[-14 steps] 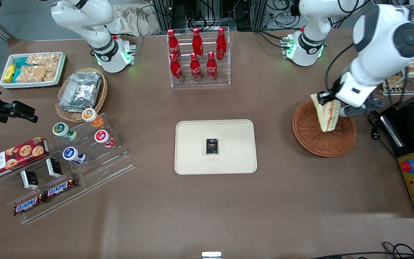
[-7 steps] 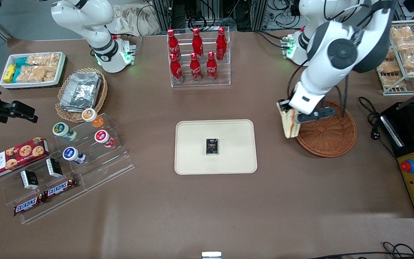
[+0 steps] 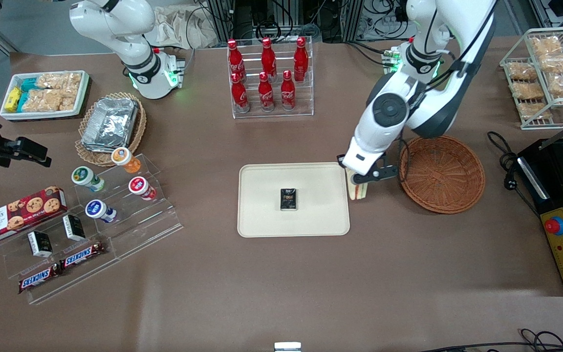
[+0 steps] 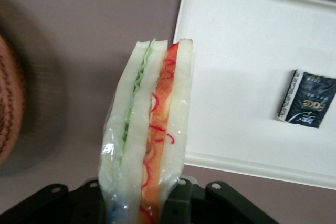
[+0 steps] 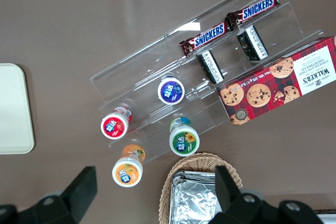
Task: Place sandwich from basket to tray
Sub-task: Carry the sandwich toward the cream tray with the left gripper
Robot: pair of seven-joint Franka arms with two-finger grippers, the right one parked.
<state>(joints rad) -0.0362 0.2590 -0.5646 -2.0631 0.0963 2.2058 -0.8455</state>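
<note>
Brown table (image 3: 271,293) holds tray (image 3: 262,220), basket (image 3: 442,174), bottle rack (image 3: 271,110), w/ tool (image 3: 363,177) between tray & basket.

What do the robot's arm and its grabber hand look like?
The left arm is chunky and glossy white with dark grey joint bands, a round dark cap on one joint and black cables along it. Its gripper, between tray and basket, is black with small round screw holes.

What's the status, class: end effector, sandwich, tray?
End effector shut on sandwich, at tray edge, between tray and basket. Small black packet mid-tray.

Six cola bottles (image 3: 267,78), four cups (image 3: 110,183), perhaps two Snickers bars (image 3: 61,268).
</note>
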